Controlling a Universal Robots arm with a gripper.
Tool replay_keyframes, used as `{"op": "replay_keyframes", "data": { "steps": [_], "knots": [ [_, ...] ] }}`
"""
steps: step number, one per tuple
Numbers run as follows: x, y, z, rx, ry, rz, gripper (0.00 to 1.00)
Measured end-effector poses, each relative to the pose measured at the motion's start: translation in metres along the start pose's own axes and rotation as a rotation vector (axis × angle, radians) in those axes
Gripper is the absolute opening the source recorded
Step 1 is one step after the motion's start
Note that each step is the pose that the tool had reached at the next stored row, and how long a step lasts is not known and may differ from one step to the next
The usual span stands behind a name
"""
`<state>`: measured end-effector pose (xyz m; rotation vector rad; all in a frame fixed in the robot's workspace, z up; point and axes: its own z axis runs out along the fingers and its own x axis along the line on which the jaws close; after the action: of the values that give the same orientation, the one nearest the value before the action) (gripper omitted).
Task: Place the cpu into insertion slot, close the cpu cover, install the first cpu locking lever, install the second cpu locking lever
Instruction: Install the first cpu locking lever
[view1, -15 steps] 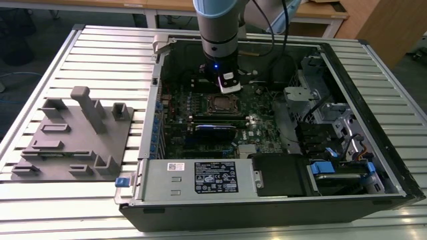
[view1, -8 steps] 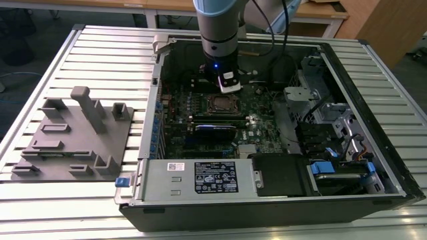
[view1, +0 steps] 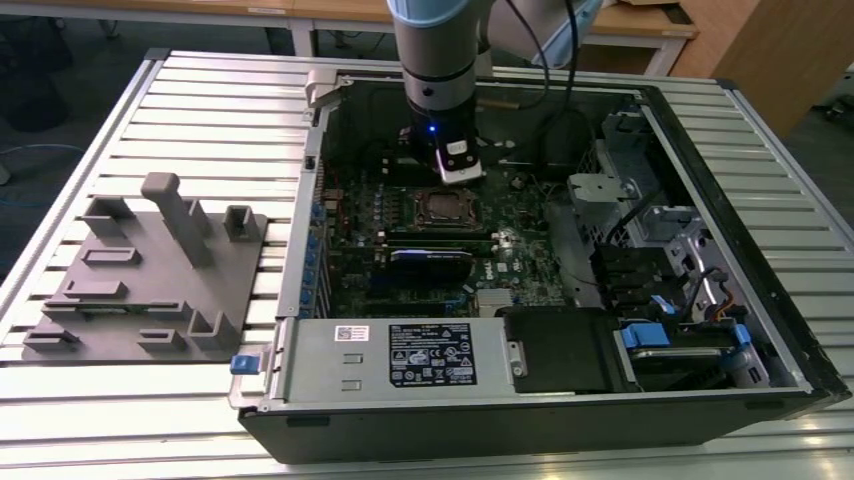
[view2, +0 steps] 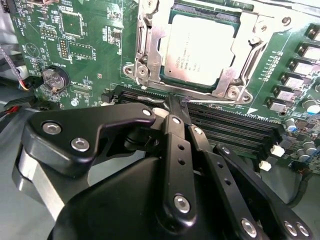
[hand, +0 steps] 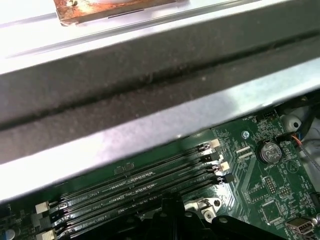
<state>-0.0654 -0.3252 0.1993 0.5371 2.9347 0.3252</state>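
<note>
In the exterior view, the grey arm reaches down into an open black computer case (view1: 747, 330) that lies on a ribbed metal table (view1: 200, 110); the gripper (view1: 461, 168) hangs in the upper middle of the frame, just above the socket (view1: 441, 207) on the dark green motherboard (view1: 534, 265). A grey plastic fixture (view1: 147, 275) with upright blocks sits at the left of the frame, well apart from the case.

In the second wrist view, the gripper (view2: 176, 106) fills the lower half: matte black linkages with shiny round pins, the two fingers drawn together into one narrow tip with nothing visibly between them. The tip stands at the lower edge of the socket, beside a thin bright wire lever (view2: 212, 106) lying along it. In the upper middle, the cpu (view2: 200, 52), a flat square with a dull silvery top, sits in the socket. The cpu cover (view2: 150, 50), a stamped shiny steel frame, lies down around it, its window showing the chip. Long black memory slots (view2: 235, 127) run beneath.

In the first wrist view, the same slots (hand: 140, 182) cross the lower frame under a broad, scuffed grey metal wall (hand: 150, 90).
</note>
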Motion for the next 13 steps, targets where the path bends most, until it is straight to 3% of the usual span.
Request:
{"op": "replay_keyframes", "data": {
  "steps": [3, 5, 8, 13],
  "knots": [
    [-0.0002, 0.0007, -0.0024, 0.0007, -0.0008, 0.002, 0.1],
    [0.0003, 0.0005, -0.0025, -0.0013, -0.006, 0.003, 0.1],
    [0.0014, 0.0, -0.0025, -0.0101, -0.0288, -0.001, 0.1],
    [0.0037, -0.0011, -0.0013, -0.0282, -0.0757, -0.007, 0.1]
  ]
}}
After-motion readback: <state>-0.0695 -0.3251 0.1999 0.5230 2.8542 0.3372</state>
